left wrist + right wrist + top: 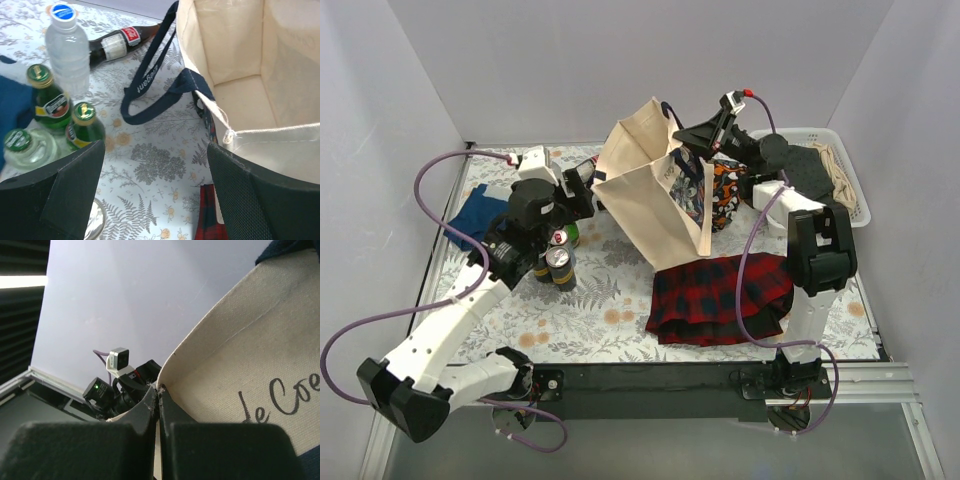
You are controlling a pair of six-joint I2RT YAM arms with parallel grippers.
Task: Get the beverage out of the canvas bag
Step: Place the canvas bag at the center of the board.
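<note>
The cream canvas bag (pixel 645 190) stands tilted at mid-table with its mouth towards the left; its navy handle (pixel 150 85) hangs from the rim. My right gripper (pixel 159 392) is shut on the bag's top rim (pixel 682 150) and holds it up. The left gripper (pixel 157 192) is open and empty, just outside the bag's mouth (pixel 592 195). The part of the bag's inside (pixel 250 70) that shows holds only bare fabric. Beverages stand outside, to the left: green glass bottles (pixel 52 102), a clear water bottle (pixel 67 47), and a cola bottle (pixel 117 42) lying down.
A red plaid cloth (pixel 720 295) lies in front of the bag. A patterned pouch (pixel 725 195) sits behind it. The white basket (pixel 850 150) at the back right holds dark and beige cloths. A blue cloth (pixel 480 215) lies at the left. A can top (pixel 95 225) shows under the left finger.
</note>
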